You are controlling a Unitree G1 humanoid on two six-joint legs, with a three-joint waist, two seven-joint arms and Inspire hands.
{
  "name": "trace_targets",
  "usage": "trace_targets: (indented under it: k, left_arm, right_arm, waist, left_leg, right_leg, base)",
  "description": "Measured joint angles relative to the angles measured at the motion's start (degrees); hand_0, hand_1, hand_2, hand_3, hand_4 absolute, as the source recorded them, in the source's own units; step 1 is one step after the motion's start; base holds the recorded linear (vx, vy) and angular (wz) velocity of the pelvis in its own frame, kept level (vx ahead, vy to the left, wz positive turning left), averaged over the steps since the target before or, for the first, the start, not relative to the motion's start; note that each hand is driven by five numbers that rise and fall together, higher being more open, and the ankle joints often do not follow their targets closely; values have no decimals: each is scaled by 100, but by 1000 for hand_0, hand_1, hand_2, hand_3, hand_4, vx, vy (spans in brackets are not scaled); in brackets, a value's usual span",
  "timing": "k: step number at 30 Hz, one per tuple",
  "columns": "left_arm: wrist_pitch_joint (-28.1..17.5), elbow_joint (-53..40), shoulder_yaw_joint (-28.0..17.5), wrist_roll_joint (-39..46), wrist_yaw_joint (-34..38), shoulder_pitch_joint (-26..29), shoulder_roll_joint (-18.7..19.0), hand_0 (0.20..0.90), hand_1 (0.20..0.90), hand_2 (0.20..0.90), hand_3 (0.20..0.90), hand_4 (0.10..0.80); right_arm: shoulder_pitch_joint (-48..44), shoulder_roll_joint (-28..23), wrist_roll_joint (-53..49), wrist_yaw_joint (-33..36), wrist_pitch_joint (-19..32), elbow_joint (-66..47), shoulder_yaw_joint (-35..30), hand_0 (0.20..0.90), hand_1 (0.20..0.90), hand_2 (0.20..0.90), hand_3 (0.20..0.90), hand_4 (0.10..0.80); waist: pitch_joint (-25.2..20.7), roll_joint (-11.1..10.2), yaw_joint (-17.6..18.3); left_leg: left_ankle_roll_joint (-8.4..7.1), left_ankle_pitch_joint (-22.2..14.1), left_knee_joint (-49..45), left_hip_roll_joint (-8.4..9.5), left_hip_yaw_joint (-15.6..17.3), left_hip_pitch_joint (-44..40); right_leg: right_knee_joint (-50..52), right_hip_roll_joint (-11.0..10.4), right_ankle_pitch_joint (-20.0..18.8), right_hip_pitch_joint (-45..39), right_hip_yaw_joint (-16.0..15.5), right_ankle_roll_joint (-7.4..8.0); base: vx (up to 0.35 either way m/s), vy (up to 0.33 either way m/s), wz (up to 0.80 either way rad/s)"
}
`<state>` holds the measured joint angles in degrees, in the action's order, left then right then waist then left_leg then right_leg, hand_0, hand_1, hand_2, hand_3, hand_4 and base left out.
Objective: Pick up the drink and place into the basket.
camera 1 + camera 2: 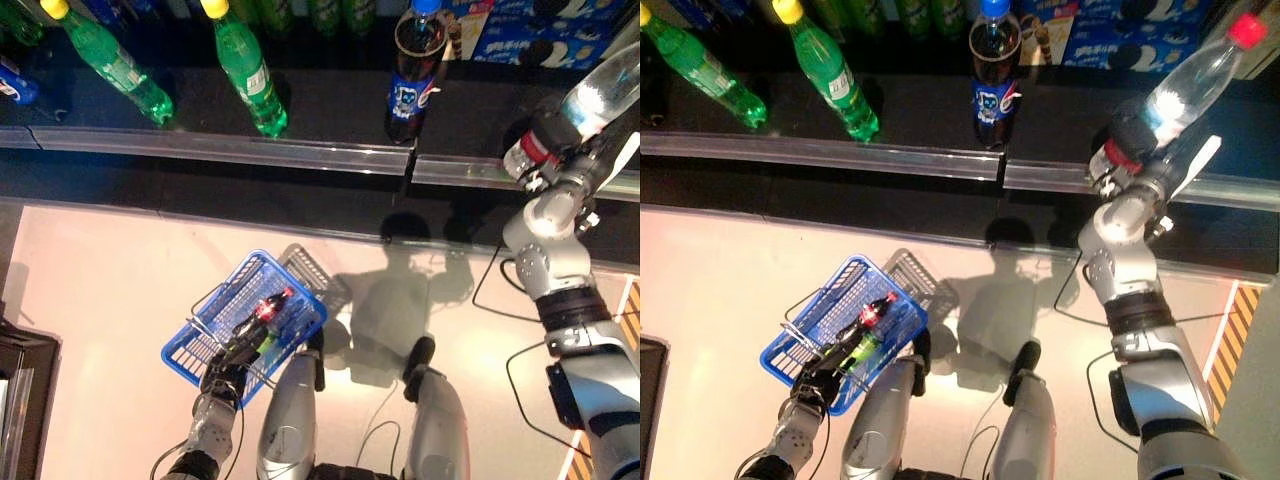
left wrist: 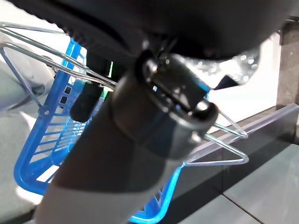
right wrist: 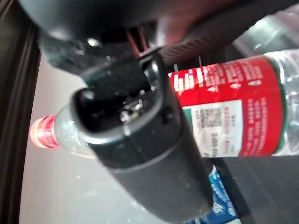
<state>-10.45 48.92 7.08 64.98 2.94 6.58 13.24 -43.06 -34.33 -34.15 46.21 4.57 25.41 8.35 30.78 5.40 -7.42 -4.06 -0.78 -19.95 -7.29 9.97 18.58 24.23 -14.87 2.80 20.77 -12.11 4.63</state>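
At the shelf's right end, the right hand (image 1: 1130, 150) is gripping a clear water bottle (image 1: 1185, 85) by its red-labelled middle, fingers wrapped around it, with the red cap pointing up and away from the shelf's front rail (image 1: 890, 158). Down at the lower left, the left hand (image 1: 228, 375) is curling around the wire handles of the blue basket (image 1: 205, 335), which is hanging above the pale floor; a dark bottle with a red cap (image 1: 262, 312) is already lying inside it, beside something green that is too hidden to name. Further along the shelf, two green bottles (image 1: 245, 65) and a dark cola bottle (image 1: 412, 80) are standing near the front rail, well apart from the hand. Judging from this, the carry toward the basket is what is coming. Doing it well is likely meaning lifting the bottle clear over the rail before swinging it left, keeping the grasp firm on the label where the surface is least slippery, and lowering it lengthwise alongside the bottle inside so it is not landing on the handles. The left hand should be holding the basket level and steady meanwhile.
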Motion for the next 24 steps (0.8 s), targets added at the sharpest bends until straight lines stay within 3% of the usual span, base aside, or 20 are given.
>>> trace_targets:
  k: [3, 12, 19, 24]
  left_arm:
    - [-2, -286, -143, -29, -16, -217, -10, 300, 300, 300, 200, 100]
    - [-49, -1221, -357, -52, 33, -915, -126, 300, 300, 300, 200, 100]
    - [133, -1891, -415, -51, 157, -1187, -154, 300, 300, 300, 200, 100]
    - [298, -2465, -329, -90, 173, -1221, -170, 300, 300, 300, 200, 100]
  right_arm:
    - [894, 47, 150, -204, -173, -1045, -72, 300, 300, 300, 200, 100]
    - [2441, 267, 714, -1276, -189, -2677, -186, 300, 300, 300, 200, 100]
    - [2994, 388, 695, -2386, -192, -3597, -139, 300, 300, 300, 200, 100]
    - [3017, 388, 379, -2905, -206, -4191, 55, 300, 300, 300, 200, 100]
  waist:
    - [17, -28, 114]
    - [14, -39, 366]
    - [-10, -76, 360]
    - [-40, -129, 197]
  left_leg:
    - [3, -61, -44, 1, -5, -213]
    - [-72, -151, 117, -91, 20, -880]
    - [-234, -2, 657, -144, 36, -1527]
    - [-242, 9, 813, -127, 27, -1693]
  right_leg:
    - [164, -41, 129, -158, 2, -2]
    - [199, 39, 316, -731, -6, 1]
    - [-215, 178, 337, -1330, -114, 3]
    - [-404, 190, 312, -1586, -202, 83]
  base:
    - [82, 37, 6]
    - [118, 11, -3]
    - [121, -1, 0]
    - [44, 14, 8]
